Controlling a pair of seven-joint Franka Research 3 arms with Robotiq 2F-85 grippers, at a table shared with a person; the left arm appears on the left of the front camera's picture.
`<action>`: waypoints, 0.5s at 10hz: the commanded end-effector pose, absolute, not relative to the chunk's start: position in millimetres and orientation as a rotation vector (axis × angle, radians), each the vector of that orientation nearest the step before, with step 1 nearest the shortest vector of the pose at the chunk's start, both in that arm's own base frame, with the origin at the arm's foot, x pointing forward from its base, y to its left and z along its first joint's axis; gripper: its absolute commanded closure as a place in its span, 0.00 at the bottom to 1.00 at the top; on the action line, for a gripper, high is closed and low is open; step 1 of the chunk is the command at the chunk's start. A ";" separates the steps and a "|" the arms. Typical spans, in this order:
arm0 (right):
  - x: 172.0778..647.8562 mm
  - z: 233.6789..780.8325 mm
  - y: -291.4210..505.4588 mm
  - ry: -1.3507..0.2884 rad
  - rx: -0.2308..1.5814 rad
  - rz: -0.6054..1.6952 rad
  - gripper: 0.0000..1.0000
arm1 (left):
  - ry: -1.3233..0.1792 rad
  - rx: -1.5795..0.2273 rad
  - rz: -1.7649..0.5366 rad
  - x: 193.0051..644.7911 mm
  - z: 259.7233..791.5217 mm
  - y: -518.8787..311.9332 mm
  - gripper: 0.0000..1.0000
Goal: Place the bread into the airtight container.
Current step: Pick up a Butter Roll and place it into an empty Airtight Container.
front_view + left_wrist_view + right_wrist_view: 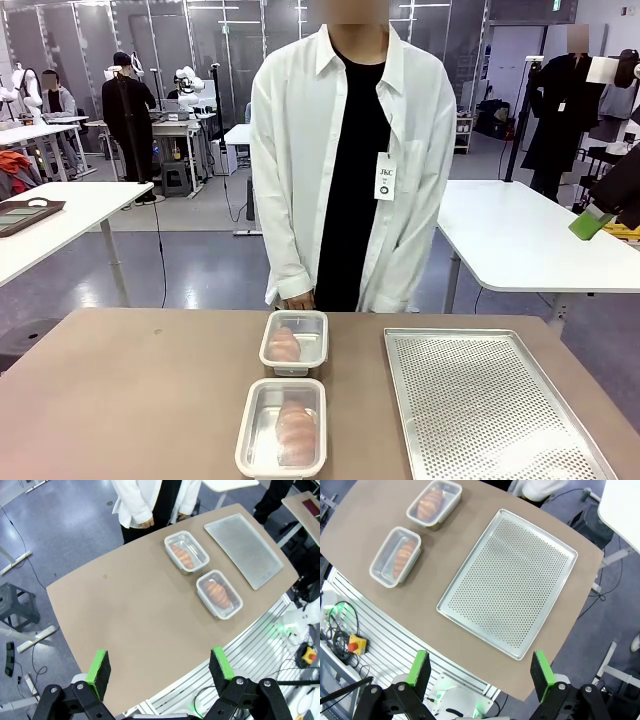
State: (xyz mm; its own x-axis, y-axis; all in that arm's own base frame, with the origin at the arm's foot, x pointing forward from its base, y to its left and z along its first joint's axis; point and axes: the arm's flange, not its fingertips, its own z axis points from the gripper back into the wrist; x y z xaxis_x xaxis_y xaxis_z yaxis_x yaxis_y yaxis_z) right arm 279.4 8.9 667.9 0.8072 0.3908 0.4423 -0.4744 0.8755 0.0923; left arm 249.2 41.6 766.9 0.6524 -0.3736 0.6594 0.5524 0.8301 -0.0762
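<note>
clear plastic is noted for both containers on the brown table (130, 400): the near container (282, 427) and the far container (294, 342) are set one behind the other, left of the perforated metal tray (490, 410). one piece of bread (296, 430) is seen lying inside the near container, and a second piece (284, 345) inside the far one. no bread is seen on the tray or on the bare table. whether lids are fitted cannot be told with certainty from these views.

the left gripper (160, 672) is held high above the table with its green pads wide apart and nothing between them. the right gripper (481, 672) is likewise raised over the tray side, jaws fully spread, empty.

a person in a white shirt (300, 180) is standing at the far edge, hands (298, 301) low by the table rim, nothing held.

judgement: the placing appears done for both pieces; what may be left is closing, if lids are not already on.
</note>
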 end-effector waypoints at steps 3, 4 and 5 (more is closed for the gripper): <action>276.7 668.9 8.3 -0.423 0.204 0.467 0.00 | -0.681 -0.283 -0.553 249.1 767.8 41.8 0.00; 276.7 668.9 8.3 -0.423 0.204 0.467 0.00 | -0.681 -0.283 -0.553 249.1 767.8 41.8 0.00; 276.7 668.9 8.3 -0.423 0.204 0.467 0.00 | -0.681 -0.283 -0.553 249.1 767.8 41.8 0.00</action>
State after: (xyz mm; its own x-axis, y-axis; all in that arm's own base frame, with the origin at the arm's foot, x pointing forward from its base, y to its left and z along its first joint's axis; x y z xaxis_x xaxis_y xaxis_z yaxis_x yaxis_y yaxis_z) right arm 279.4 8.9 667.9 0.8072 0.3908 0.4423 -0.4744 0.8755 0.0923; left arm 249.2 41.6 766.9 0.6524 -0.3736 0.6594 0.5524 0.8301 -0.0762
